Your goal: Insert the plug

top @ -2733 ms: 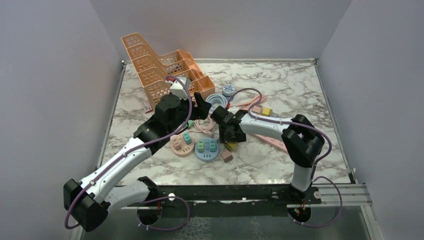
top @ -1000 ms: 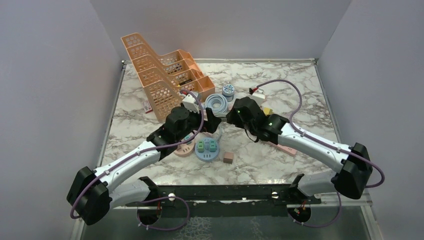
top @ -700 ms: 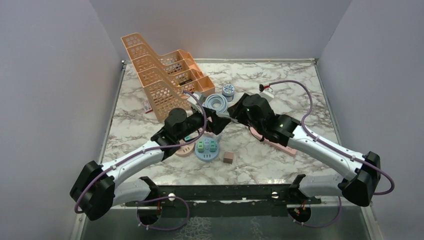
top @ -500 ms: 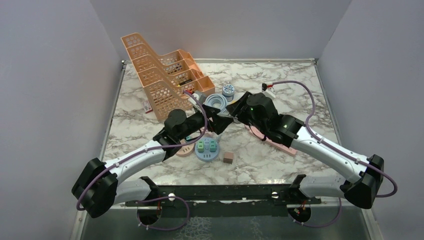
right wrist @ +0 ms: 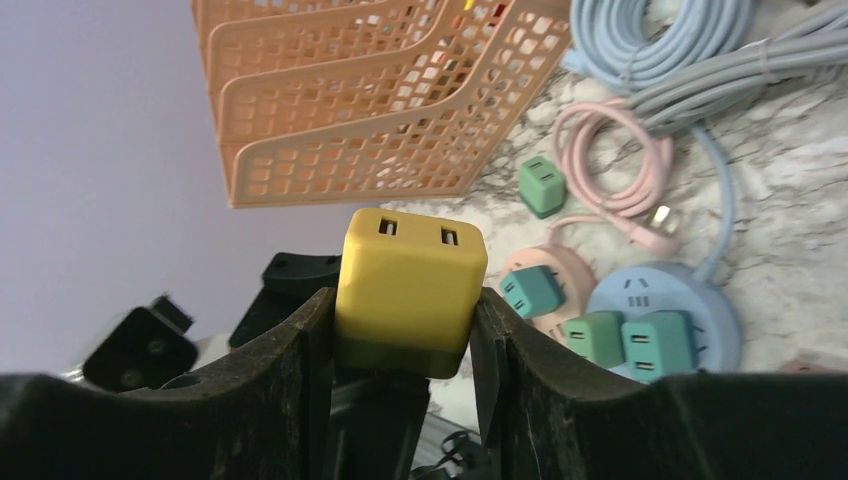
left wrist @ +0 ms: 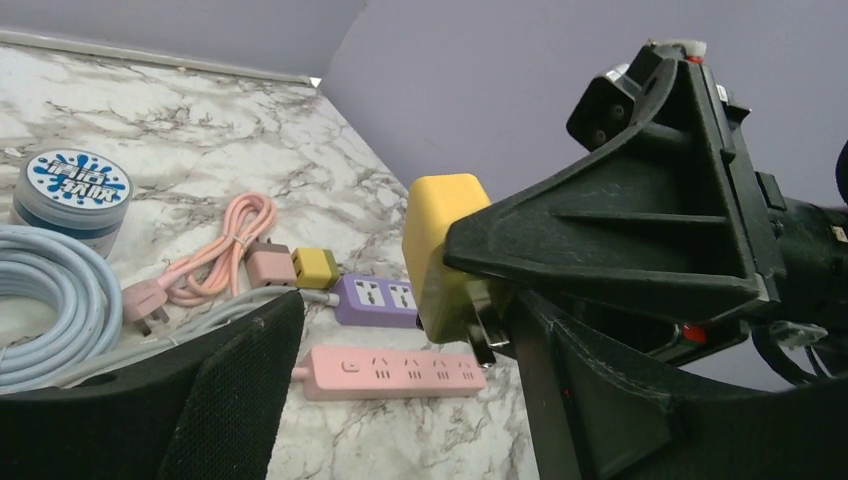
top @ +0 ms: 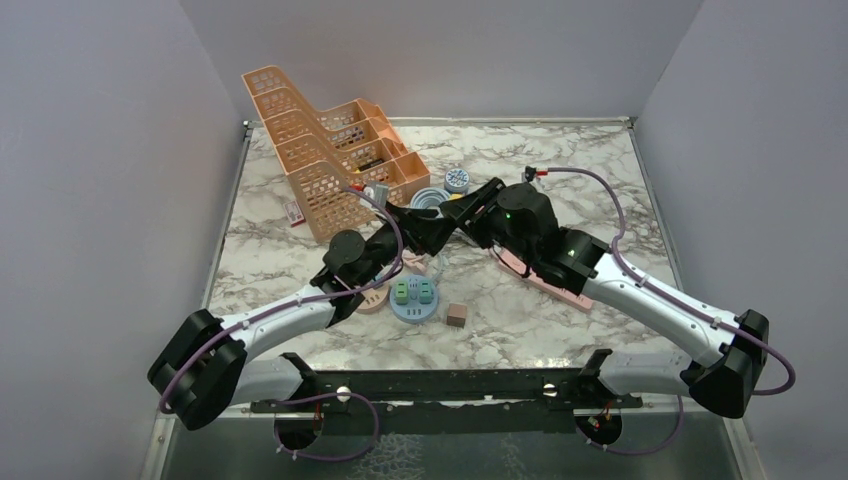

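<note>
Plug (right wrist: 410, 270): my right tool (right wrist: 400, 305) clamped it (prongs away from palm).
Left tool (left wrist: 405, 335): gaped empty beside it.
Room: pink strip (left wrist: 395, 368) lay uncovered.

Both arms extended, converging, left jaws spread, right jaws clamping plug (right wrist: 410, 290)

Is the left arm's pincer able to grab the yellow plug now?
Probably yes: the left pincer is open right by the yellow plug, nothing between them, though the right pincer clamps two sides.

Yellow plug (right wrist: 410, 290) matt plastic w/ metal prongs (left wrist: 482, 330), marble-look tabletop (top: 560, 160) smooth, orange rack (top: 300, 150) plastic mesh
</note>
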`<action>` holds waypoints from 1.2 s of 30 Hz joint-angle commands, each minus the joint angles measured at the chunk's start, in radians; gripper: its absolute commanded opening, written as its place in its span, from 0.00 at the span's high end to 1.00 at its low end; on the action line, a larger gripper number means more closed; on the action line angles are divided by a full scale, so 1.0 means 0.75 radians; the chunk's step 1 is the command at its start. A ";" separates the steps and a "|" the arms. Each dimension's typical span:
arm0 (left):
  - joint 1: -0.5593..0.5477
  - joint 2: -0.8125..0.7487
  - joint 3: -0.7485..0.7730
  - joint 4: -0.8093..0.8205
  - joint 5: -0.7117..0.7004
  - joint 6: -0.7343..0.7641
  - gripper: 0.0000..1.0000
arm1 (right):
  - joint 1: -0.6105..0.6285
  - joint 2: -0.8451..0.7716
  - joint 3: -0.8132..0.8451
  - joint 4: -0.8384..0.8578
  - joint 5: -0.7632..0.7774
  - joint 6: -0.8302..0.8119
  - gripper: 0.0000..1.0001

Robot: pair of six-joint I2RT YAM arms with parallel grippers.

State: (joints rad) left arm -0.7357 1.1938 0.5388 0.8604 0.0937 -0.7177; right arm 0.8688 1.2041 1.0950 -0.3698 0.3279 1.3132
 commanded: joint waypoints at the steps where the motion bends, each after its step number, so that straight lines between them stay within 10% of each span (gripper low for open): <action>1: -0.011 0.034 -0.012 0.189 -0.118 -0.096 0.26 | -0.003 0.011 -0.011 0.136 -0.090 0.184 0.59; 9: -0.013 0.025 -0.012 0.199 -0.221 -0.089 0.52 | -0.003 0.048 -0.025 0.174 -0.168 0.174 0.59; 15: -0.014 0.019 -0.016 0.199 -0.139 0.030 1.00 | -0.015 0.074 0.023 0.100 -0.190 0.026 0.37; 22: -0.013 -0.089 -0.105 0.199 -0.006 0.296 1.00 | -0.412 0.060 -0.053 0.294 -0.789 -0.231 0.24; 36: -0.009 -0.194 -0.034 0.199 0.358 0.491 1.00 | -0.504 0.091 0.055 0.206 -1.476 -0.399 0.23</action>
State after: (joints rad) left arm -0.7471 1.0740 0.4709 0.9646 0.2649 -0.3939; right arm 0.4984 1.2987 1.1603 -0.2367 -0.5751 1.0267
